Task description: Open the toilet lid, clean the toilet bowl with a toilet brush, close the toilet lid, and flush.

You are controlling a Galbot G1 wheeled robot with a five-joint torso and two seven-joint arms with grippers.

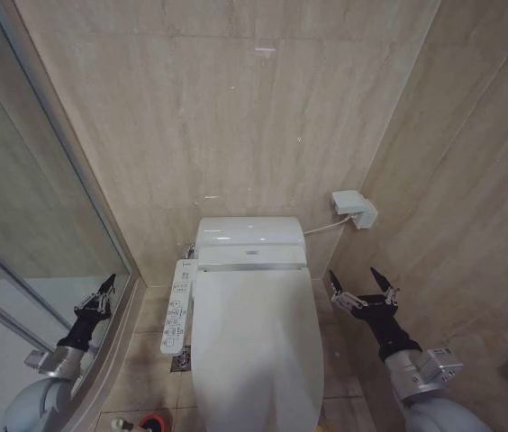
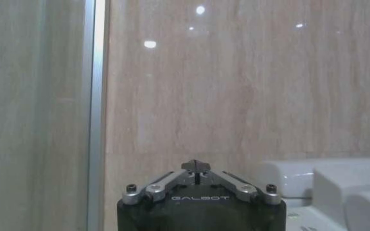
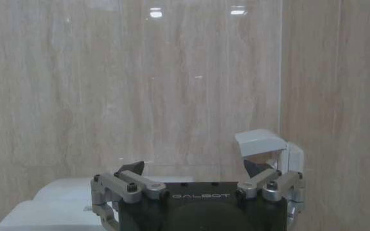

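Right gripper (image 1: 363,286) is the closest thing to me, hanging off the right side of the toilet with its fingers spread wide and nothing in them; in the right wrist view (image 3: 194,168) it's aimed at the back wall, with the little white wall box (image 3: 262,143) just past one fingertip. Left gripper (image 1: 103,292) sits over on the other side, near the glass shower door (image 1: 47,207), and from the left wrist view (image 2: 196,167) its fingers look pinched together to a point, also holding nothing. Between the two arms the toilet lid (image 1: 254,351) is down flat over the bowl, so I can't see the bowl or the seat at all. The control panel (image 1: 176,317) sticks out along the lid's left edge, and the tank (image 1: 249,241) is behind against the wall. Something red (image 1: 155,421) peeks out on the floor at the lower left, probably the brush holder, but I can't tell for sure. So my read: we're at the last step, the lid is closed again and the flush is left. Next move, I reckon, needs the shut left gripper brought to the tank's left side to flush, with the lid staying down, keeping clear of that panel.
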